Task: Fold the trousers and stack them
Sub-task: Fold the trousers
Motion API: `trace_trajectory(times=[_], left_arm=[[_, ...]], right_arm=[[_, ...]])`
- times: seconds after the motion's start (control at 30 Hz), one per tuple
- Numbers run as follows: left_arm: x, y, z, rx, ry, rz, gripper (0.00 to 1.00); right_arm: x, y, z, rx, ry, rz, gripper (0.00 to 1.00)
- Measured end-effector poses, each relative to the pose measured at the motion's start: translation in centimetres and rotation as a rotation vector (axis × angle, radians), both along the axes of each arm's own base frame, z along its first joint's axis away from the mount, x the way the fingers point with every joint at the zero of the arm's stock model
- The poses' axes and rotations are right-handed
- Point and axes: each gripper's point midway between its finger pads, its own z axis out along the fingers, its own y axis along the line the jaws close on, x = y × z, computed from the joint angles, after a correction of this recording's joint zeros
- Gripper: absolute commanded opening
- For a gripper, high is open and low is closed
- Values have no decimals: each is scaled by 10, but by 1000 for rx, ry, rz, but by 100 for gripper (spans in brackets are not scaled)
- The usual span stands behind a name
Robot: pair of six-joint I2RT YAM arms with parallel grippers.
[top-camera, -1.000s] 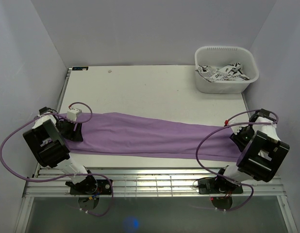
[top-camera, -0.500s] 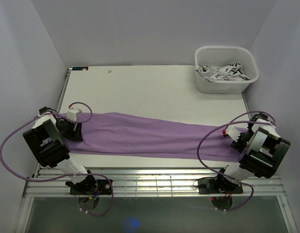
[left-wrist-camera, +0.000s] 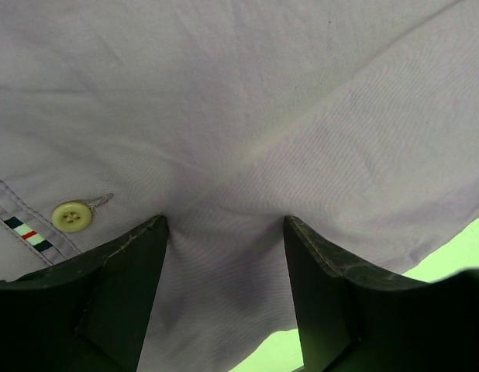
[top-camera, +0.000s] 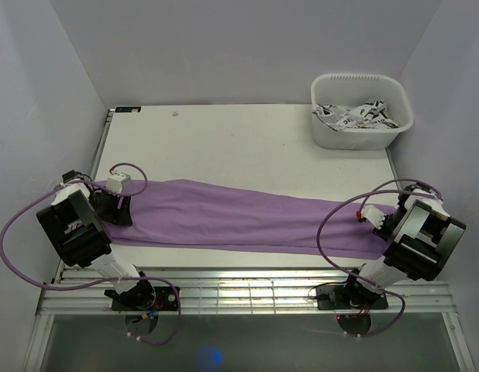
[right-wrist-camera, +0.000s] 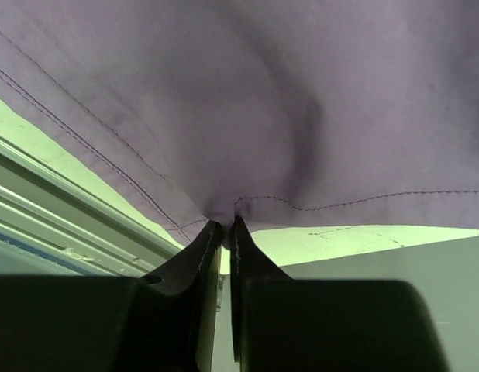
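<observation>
Right arm swung outward; right gripper [right-wrist-camera: 226, 223] clamps trousers [top-camera: 239, 217] hem; left gripper [left-wrist-camera: 224, 225] spread over waistband. Fabric judged limp, light: grasp corners.

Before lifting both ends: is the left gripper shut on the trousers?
No: on the left gripper the fingers stand wide apart, with the trousers fabric spread between them.
</observation>
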Motion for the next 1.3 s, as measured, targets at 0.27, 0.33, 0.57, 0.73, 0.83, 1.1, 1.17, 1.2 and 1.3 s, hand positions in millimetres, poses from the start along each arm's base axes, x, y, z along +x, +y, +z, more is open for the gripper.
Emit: trace_trajectory(times=[0.27,0.33,0.57,0.73,0.83,1.1,1.17,1.2,1.3], left_arm=[[1,1,0,5,-1,1,74],[1,1,0,5,-1,1,74],[1,1,0,5,0,4,75],[1,1,0,3,1,7,75],[1,1,0,4,0,7,75],[1,1,1,2,2,7,81],[0,-1,2,-4,5,4,83],[-1,-1,3,-6,5,1,85],[-4,-6,7,-28,14,-17,88]], right_arm=[[6,1,17,30,-2,-11,8],[10,0,24,31,-9,-12,8],[4,5,46,39,-15,-6,8],[-12,4,56,38,0,-10,8],[-24,2,50,43,31,-25,8],[-51,4,6,53,159,-47,8],[-52,1,-3,53,188,-74,8],[-52,1,-4,54,203,-85,8],[-48,-4,-4,53,219,-128,8]])
